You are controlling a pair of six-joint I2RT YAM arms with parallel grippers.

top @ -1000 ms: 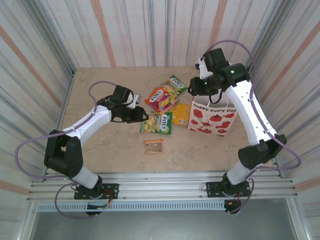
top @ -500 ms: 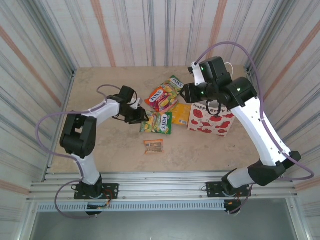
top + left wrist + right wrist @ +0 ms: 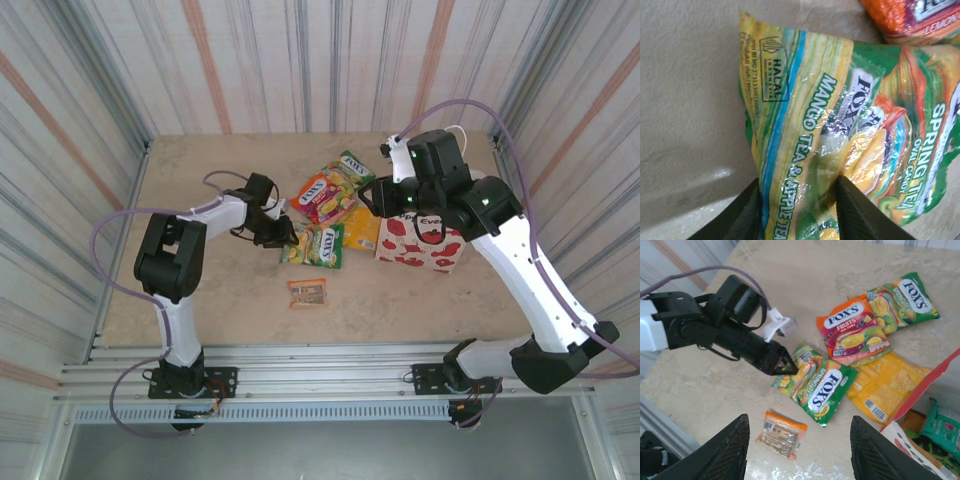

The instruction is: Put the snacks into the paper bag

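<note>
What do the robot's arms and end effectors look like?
The left arm and right arm both have white links between chunky black joints, and a thin purple cable loops along each. Small green lights glow on the right arm. The left end effector has two plain black tapered fingers. The right end effector has black fingers with a mesh texture.

Lighting is bright, even and diffuse from above in all views; shadows on the table (image 3: 250,300) are faint and soft-edged. Left wrist view: white glare streaks cross the glossy green-yellow packet (image 3: 840,145), and the bottom edge is out of focus. Right wrist view: sharp, with small patches of sheen on the table surface near the bottom.
</note>
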